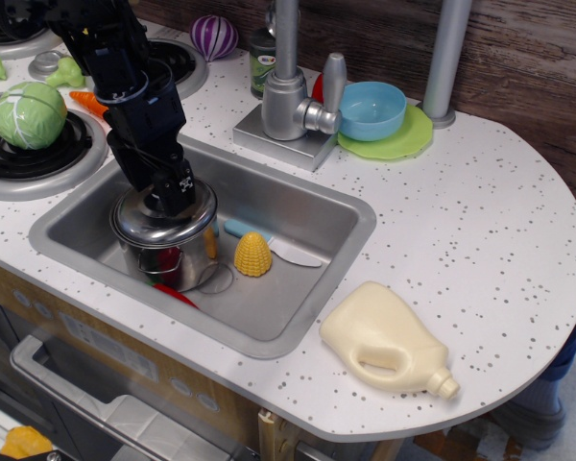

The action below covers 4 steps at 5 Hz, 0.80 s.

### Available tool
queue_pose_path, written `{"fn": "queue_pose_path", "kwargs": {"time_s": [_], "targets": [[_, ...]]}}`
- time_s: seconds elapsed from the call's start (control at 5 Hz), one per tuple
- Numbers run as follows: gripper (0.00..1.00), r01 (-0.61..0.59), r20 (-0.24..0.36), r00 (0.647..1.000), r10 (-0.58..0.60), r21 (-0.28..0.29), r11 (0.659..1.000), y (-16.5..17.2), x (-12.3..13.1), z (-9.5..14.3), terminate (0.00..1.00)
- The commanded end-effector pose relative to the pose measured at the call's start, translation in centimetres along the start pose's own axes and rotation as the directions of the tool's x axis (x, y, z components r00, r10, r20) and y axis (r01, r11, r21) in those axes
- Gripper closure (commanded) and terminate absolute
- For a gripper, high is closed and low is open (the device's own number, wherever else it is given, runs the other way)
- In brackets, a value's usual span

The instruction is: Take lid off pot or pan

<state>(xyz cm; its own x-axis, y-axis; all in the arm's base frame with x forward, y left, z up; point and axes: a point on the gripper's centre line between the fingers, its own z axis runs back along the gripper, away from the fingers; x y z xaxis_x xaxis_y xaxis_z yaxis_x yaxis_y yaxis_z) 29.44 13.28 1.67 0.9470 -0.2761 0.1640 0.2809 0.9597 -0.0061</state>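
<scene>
Inside the sink, the pot (173, 254) stood at the left with the lid (139, 221) seated on it, while the black end effector (170, 195) pressed down over the lid's centre, its grip on the knob impossible to tell.

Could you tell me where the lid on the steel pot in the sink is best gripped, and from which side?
Grip the lid by its small centre knob, coming straight down from above. It lies flat on the upright pot, and its shallow dome offers no other hold. The end effector is already over the centre.
</scene>
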Motion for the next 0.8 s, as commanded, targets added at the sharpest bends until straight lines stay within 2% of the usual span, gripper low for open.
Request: {"fn": "queue_pose_path", "kwargs": {"time_s": [0.0, 0.6], "targets": [[1.00, 0.019, 0.027, 0.999, -0.020, 0.041, 0.999, 0.95, 0.13, 0.79, 0.00], [1.00, 0.019, 0.050, 0.999, -0.019, 0.007, 1.000, 0.95, 0.63, 0.27, 0.00]]}}
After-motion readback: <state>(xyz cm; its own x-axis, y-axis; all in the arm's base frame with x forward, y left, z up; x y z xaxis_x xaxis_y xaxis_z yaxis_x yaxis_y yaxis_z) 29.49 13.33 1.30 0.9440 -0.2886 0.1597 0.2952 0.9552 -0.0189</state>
